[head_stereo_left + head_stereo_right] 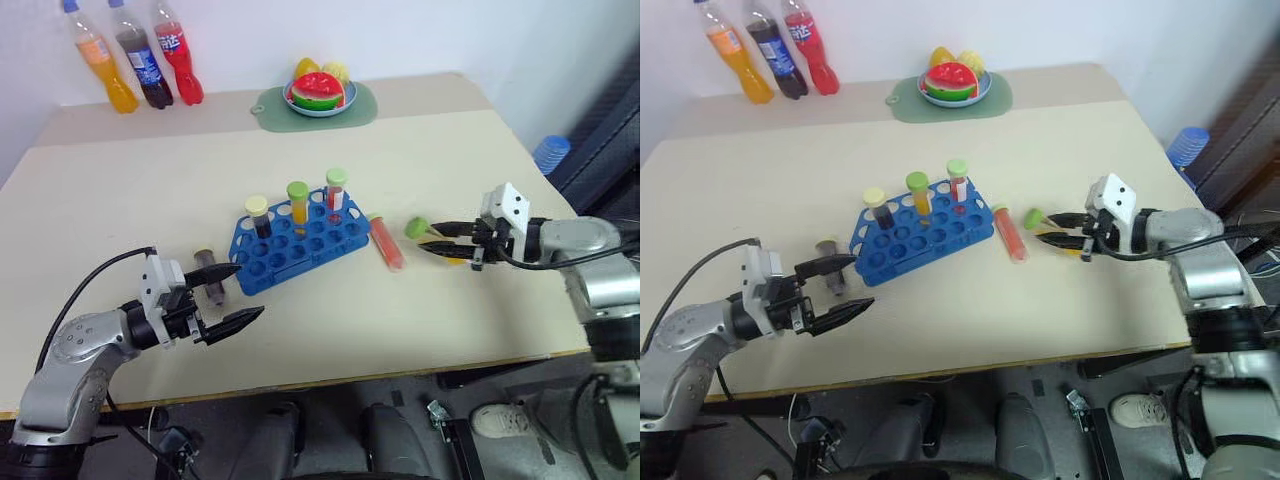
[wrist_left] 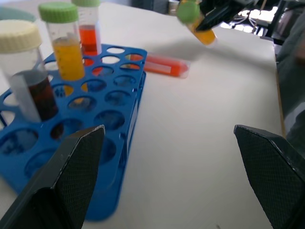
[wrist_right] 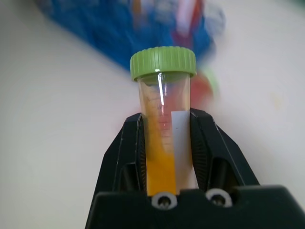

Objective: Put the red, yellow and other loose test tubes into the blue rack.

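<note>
Standing upright in the back rows of the blue rack (image 1: 297, 238) are three tubes: a dark tube with a pale cap (image 1: 259, 215), a yellow tube with a green cap (image 1: 298, 200), and a red tube with a green cap (image 1: 336, 188). The remaining rack holes are open.

Three tubes remain outside the rack:
- A yellow tube with a green cap (image 3: 164, 119) is clamped between the fingers of the right tool (image 1: 447, 238), held above the worktop to the right of the rack, cap pointing toward the rack.
- A red tube (image 1: 387, 243) lies flat on the worktop just beside the right end of the rack, between the rack and the right tool.
- A dark tube (image 1: 208, 272) sits just beside the left end of the rack, close to the left tool; whether it stands or lies cannot be told.

The left tool (image 1: 232, 294) has its fingers wide apart and holds nothing. It points toward the near left corner of the rack.

Judged progress: roughly half complete. Three insertions remain, the held yellow tube most likely first.

The worktop (image 1: 100, 210) is a flat pale beige surface. Well behind the rack, a green mat (image 1: 268, 108) carries a plate (image 1: 318, 110) of toy fruit. Behind and to the left of the rack, three drink bottles (image 1: 140, 55) stand against a white wall. A dark floor shows beyond the near edge.
</note>
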Controlling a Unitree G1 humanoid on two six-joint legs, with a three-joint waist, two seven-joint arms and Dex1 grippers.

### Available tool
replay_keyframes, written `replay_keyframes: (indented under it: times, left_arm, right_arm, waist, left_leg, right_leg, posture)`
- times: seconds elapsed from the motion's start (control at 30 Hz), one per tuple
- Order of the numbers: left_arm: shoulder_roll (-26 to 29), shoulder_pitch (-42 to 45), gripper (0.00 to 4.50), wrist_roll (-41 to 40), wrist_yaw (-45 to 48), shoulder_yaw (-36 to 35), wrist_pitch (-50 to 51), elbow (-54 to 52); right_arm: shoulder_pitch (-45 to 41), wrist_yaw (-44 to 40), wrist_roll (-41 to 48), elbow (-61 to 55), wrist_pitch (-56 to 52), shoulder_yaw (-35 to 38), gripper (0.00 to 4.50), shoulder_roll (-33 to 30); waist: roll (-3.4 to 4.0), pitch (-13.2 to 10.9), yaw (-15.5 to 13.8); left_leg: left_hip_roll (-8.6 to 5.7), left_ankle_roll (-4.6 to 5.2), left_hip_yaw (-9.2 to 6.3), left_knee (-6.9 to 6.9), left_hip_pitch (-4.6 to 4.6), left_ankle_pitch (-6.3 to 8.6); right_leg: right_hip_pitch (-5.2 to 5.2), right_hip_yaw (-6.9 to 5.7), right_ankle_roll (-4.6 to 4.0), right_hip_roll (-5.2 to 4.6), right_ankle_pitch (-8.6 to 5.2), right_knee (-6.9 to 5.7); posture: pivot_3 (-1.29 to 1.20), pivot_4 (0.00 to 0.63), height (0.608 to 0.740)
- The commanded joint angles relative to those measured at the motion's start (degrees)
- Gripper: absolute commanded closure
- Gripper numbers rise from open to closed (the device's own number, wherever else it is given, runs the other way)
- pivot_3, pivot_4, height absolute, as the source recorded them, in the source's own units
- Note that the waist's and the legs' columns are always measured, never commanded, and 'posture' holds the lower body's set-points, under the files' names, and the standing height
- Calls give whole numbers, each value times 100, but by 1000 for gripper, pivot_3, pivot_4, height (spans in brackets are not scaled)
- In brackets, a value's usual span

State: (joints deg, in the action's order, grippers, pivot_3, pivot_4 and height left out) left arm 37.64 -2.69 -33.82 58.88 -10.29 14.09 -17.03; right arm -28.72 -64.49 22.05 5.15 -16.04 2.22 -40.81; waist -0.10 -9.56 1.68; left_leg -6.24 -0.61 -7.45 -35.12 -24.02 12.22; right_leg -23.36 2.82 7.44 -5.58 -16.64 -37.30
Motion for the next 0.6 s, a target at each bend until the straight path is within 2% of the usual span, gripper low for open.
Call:
replay_keyframes:
  times: [0.03, 0.1, 0.23, 0.37, 0.5, 0.6]
  left_arm:
    - [-55, 121, 0, 86, 51, 10, -208, 85]
    - [-93, 205, 0, 121, 18, 91, -189, 85]
    - [-73, 290, 0, 123, -2, 135, -108, 35]
    - [1, 320, 0, 122, 34, 110, -96, 69]
    - [-6, 329, 0, 113, 25, 168, -47, 41]
    - [-33, 384, 0, 120, 1, 225, -19, 46]
  right_arm:
    - [-155, 997, 600, -859, -481, 403, 3699, 654]
    - [-66, 1336, 358, -1008, -325, 186, 3699, 1029]
    - [77, 1740, 63, -1195, -909, -27, 3699, 914]
    - [-260, 2145, -88, -1107, -2422, 111, 3699, 135]
    - [-1014, 1952, 125, -378, -4124, -77, 3699, -514]
    - [-1626, 1659, 129, 237, -4813, -433, 3699, -659]
  waist:
    - [-1, 0, -41]
    - [-3, 1, -95]
    - [-5, 2, -230]
    - [-4, 1, -253]
    - [-3, 1, -188]
    - [-3, 1, -120]
  left_leg:
    - [1, -1, -2, 0, 0, -1]
    - [0, -4, -2, -1, -1, 1]
    - [-16, -3, -4, -6, -2, 1]
    - [-20, -2, -6, -11, -4, 1]
    - [-12, -2, -5, -5, -5, 2]
    - [-4, -2, -1, 0, -5, 2]
  right_leg:
    - [0, -1, 0, 0, 0, -1]
    - [0, -1, -1, -1, 0, 1]
    - [0, -4, 0, -4, 0, 7]
    - [2, -5, 0, -8, 1, 7]
    - [2, -3, -1, -9, 0, 7]
    - [-1, -3, -3, -5, -1, 8]
  posture:
    - [0, 150, 740]
    - [0, 150, 740]
    - [0, 150, 740]
    - [0, 150, 740]
    - [0, 150, 740]
    - [0, 150, 740]
